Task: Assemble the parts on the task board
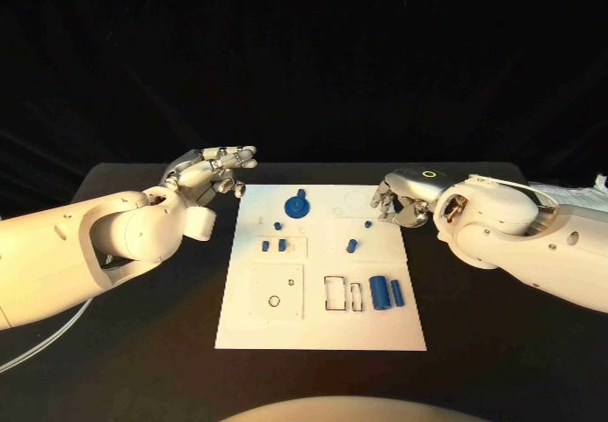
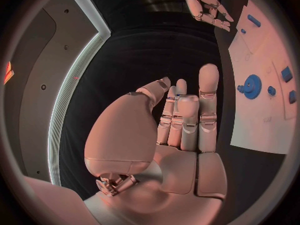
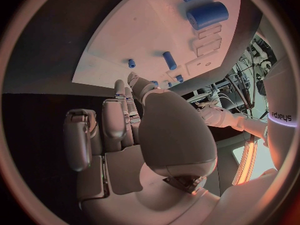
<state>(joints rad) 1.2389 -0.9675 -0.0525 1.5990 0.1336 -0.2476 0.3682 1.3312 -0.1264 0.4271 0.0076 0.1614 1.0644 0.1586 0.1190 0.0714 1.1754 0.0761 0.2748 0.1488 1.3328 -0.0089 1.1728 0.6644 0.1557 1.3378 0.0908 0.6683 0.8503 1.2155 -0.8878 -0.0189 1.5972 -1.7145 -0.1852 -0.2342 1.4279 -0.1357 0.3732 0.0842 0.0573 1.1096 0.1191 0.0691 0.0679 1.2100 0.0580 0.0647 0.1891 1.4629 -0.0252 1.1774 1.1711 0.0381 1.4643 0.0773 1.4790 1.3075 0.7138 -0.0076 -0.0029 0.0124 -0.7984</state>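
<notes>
Head view. The task board (image 1: 323, 330) lies at frame centre with its blue parts spread apart for single picking: gear (image 1: 298, 207) at upper centre, two cylinders (image 1: 385, 291) at lower right. The left hand (image 1: 213, 171), upper left, and the right hand (image 1: 403, 200), at the board's upper-right edge, hold nothing, fingers loosely apart.

Robot lab, black backdrop, black table (image 1: 152, 369), white task board (image 1: 323, 330)
</notes>
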